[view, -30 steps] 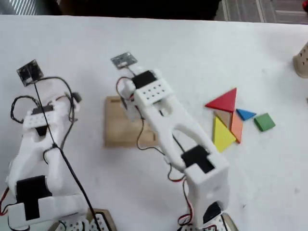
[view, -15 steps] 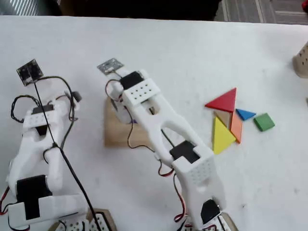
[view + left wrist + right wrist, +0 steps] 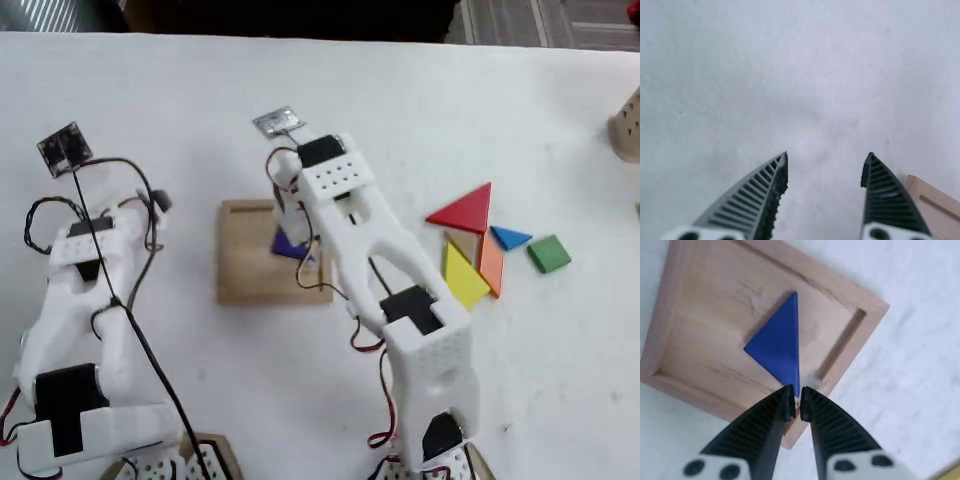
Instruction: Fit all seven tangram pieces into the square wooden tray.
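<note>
Square wooden tray [image 3: 240, 285] sits mid-table on the white table [image 3: 450, 100]. Right gripper [image 3: 796, 399], fingers nearly together, pinches one corner of the large blue triangular piece [image 3: 777, 347], which is over the tray floor near its right rim.

Toward the table's right edge, outside the tray:
- yellow triangle [image 3: 461, 280]
- orange piece [image 3: 491, 264]
- green square [image 3: 549, 253]
- small blue triangle [image 3: 510, 238]
- red triangle [image 3: 465, 211]

Left gripper [image 3: 827, 157], fingers wide apart and holding nothing, is above bare table near a tray corner.

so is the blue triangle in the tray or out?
In. The blue triangle sits inside the wooden tray's rim, with the right pincer pinching one corner. Cannot tell whether it lies flat.
</note>
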Motion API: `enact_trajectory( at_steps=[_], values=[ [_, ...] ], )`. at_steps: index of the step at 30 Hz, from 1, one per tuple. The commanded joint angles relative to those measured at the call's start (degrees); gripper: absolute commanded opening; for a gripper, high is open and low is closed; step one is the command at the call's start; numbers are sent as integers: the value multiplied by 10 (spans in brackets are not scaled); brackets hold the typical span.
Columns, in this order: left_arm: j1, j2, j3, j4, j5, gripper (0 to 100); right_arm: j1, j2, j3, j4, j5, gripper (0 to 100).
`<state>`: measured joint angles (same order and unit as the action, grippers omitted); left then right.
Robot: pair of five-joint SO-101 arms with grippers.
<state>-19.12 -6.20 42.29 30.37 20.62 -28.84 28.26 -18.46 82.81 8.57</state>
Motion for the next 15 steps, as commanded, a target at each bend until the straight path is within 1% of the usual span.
enact_trajectory(
  at_steps=[1, 5, 8, 9, 11, 13, 15],
  values=[
    [11, -3, -25, 2, 4, 245, 7, -6, -4, -41, 31, 17],
    [11, -3, -25, 4, 4, 245, 23, 0, 12, -52, 32, 17],
    [11, -3, -25, 4, 4, 245, 22, 12, 30, -58, 35, 17],
    [12, -3, -25, 4, 1, 245, 21, 16, 34, -60, 35, 17],
    [20, -4, -25, 4, -28, 243, 17, 29, 36, -61, 35, 17],
    [29, -4, -24, 4, -52, 212, 7, 39, 39, -57, 34, 17],
    [29, -4, -24, 2, -66, 146, -2, 47, 40, -46, 33, 18]
  ],
)
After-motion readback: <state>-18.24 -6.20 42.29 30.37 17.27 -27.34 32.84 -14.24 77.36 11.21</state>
